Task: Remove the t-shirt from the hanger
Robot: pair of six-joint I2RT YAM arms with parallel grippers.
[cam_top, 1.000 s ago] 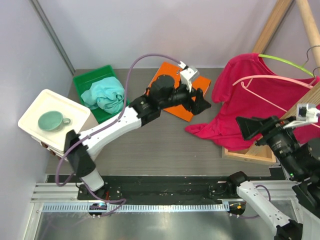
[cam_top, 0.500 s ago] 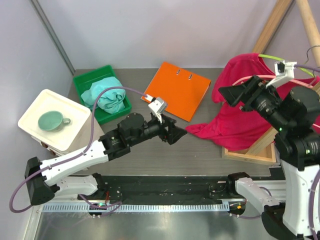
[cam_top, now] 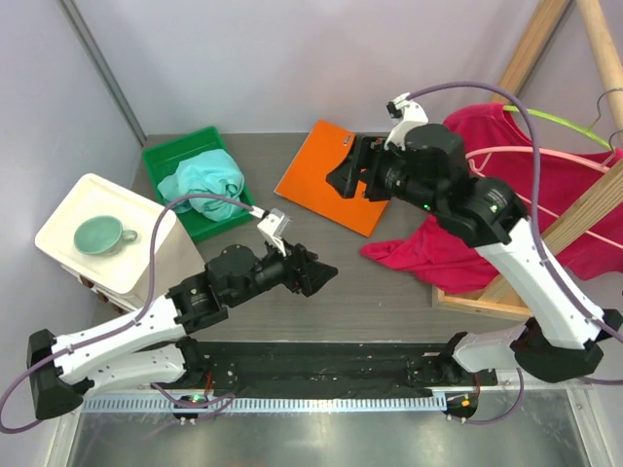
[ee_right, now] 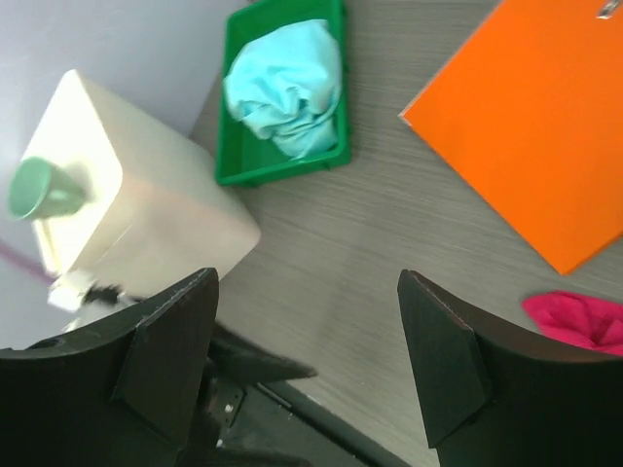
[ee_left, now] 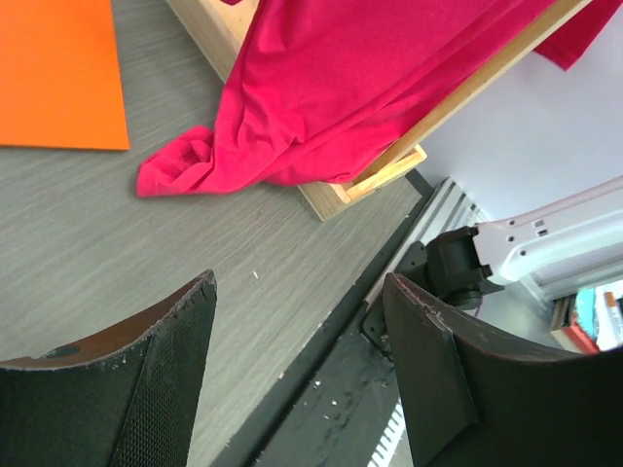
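Over on the right side of the table, the t-shirt (cam_top: 506, 199) hangs against the slanted wooden rack (cam_top: 587, 206), up near the pink hanger (cam_top: 531, 153) whose wire shows across the red cloth; I honestly can't tell how much of the hanger sits inside the shirt. The shirt's lower end spills down off the rack's base and lies bunched on the table (cam_top: 389, 287), reaching left toward the orange binder (cam_top: 326, 185). A green hanger (cam_top: 557, 123) sticks out just behind the pink one at the far right. The right gripper (cam_top: 346, 177) hovers above the binder's right edge, just left of the shirt, with its jaws apart and nothing between them, facing left. From its wrist cam you look down on the binder (ee_right: 535, 126), a corner of the shirt (ee_right: 581, 318) and the stuff further left. The left gripper (cam_top: 316, 275) is out over bare table, nearer and left of the shirt's trailing end, jaws also spread wide and holding nothing; its wrist view shows the shirt (ee_left: 341, 88) draped over the rack (ee_left: 375, 178), well apart from the fingers (ee_left: 161, 384). Far left there's a green bin (cam_top: 180, 143) with a teal cloth (cam_top: 206, 187) crumpled in it, and nearer on the left a white box (cam_top: 73, 199) with a green cup (cam_top: 97, 234) sitting on top.
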